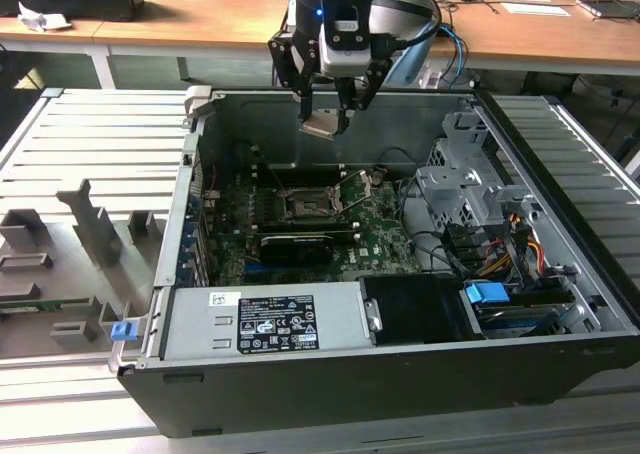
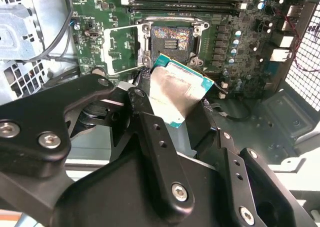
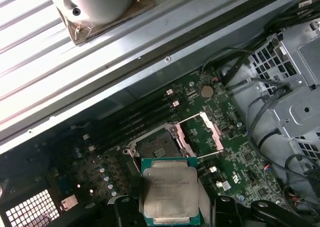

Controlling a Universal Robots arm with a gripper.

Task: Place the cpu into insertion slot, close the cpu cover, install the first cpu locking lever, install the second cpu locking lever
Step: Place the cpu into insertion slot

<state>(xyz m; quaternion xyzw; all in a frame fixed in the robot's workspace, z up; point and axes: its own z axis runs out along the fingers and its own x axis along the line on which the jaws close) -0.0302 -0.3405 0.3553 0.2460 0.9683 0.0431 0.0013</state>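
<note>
One claw hangs over the open computer case, clenched on the cpu. The chip is pinched by opposite edges between the black fingers, its pale metal face showing in both wrist views. Below it and well apart, the insertion slot lies bare on the green motherboard. The cpu cover is swung open just beside the slot.

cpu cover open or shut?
Open: cover stands flipped up beside the slot, which lies bare; cpu not seated.
</note>
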